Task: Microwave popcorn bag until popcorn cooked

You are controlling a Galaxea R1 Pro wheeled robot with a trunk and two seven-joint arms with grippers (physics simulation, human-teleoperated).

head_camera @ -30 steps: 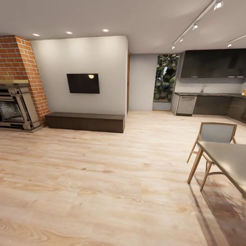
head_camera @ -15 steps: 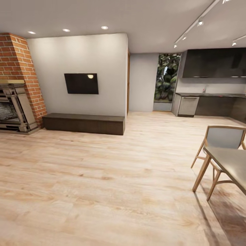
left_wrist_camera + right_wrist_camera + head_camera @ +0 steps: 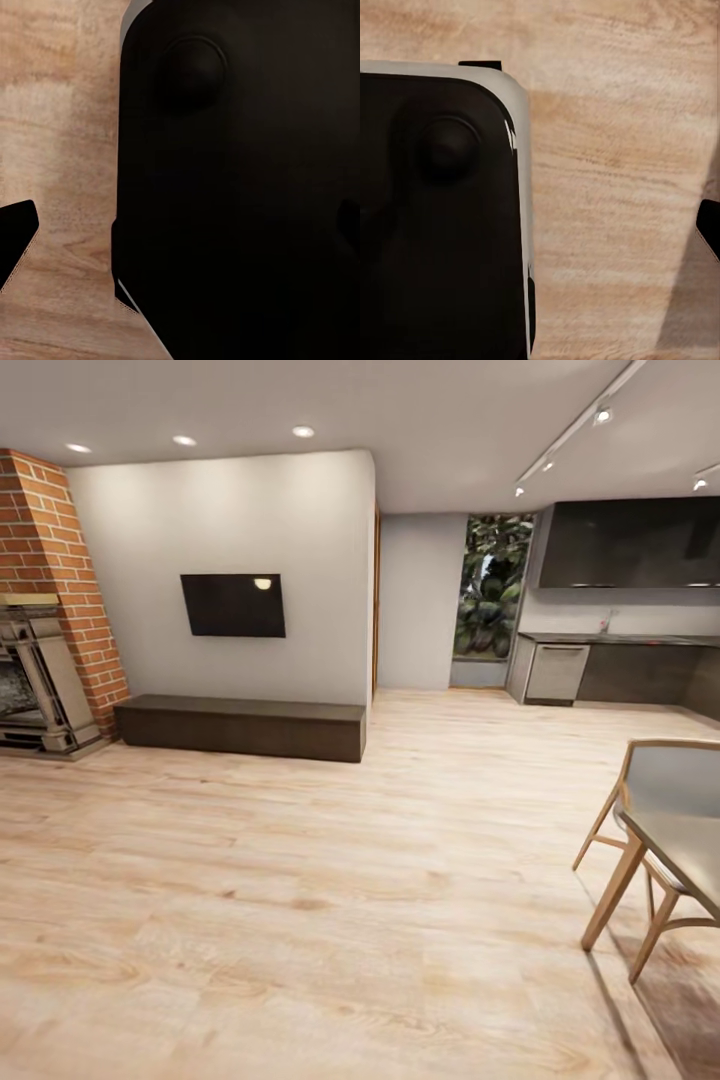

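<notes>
End effector fingertips barely show in either wrist view: a black tip of the left end effector [image 3: 16,238] and a black tip of the right end effector [image 3: 709,225], each over pale wood-grain floor beside a large smooth black rounded body of the robot [image 3: 240,187]; whether either is spread or closed cannot be told.

From the head view, the light wooden plank floor [image 3: 300,880] stretches wide and matte, with visible grain. A red brick chimney with a grey stone fireplace [image 3: 40,660] stands at the left. On the pale grey wall hangs a flat black rectangular screen [image 3: 233,605], above a long low dark-brown bench [image 3: 240,727]. At the right edge sit a light wooden chair with a grey back [image 3: 660,800] and the corner of a grey-topped table [image 3: 690,850]. Far back at the right lies the kitchen [image 3: 625,620], with glossy dark cabinets and a thin grey countertop [image 3: 620,641]; the popcorn bag and microwave cannot be made out there.
</notes>
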